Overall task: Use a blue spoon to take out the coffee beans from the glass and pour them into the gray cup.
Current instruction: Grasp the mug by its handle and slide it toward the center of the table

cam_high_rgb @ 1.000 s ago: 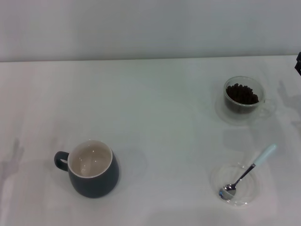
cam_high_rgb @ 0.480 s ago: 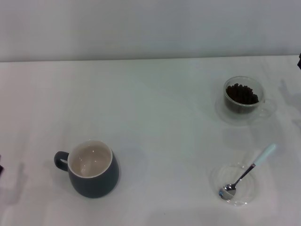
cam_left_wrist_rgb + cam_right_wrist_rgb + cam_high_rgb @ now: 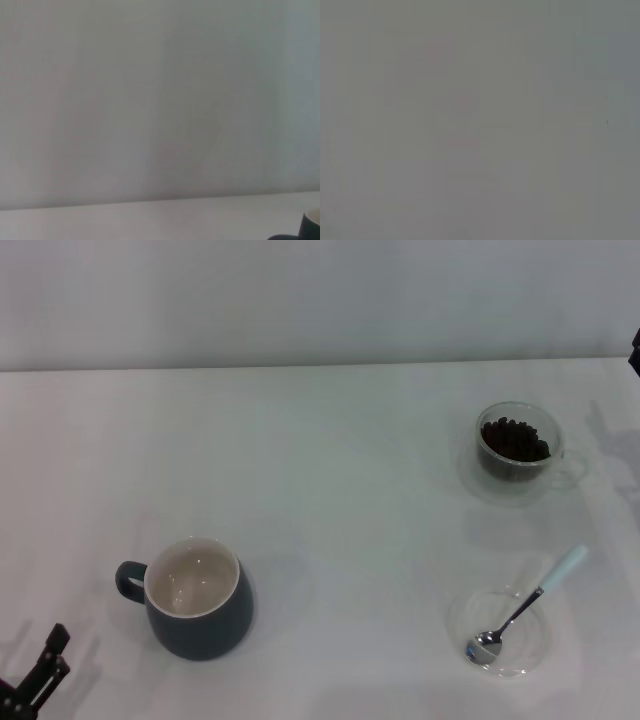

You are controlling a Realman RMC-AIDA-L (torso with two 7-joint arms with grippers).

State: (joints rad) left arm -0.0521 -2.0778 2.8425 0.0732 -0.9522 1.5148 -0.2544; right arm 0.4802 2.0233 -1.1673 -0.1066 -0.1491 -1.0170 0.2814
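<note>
Head view: left gripper (image 3: 40, 672) peeks in at the near-left corner, grip unreadable, blue spoon (image 3: 525, 606) resting on its clear saucer (image 3: 500, 632), near-right, below the glass (image 3: 517, 453).

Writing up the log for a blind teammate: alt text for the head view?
A white table holds a dark gray cup near left, a glass of coffee beans far right, and a blue spoon resting on a clear saucer near right. The left claw pokes in at the bottom-left corner.

A white table (image 3: 320, 490) meets a plain pale wall (image 3: 320, 300) — soft, even light.
</note>
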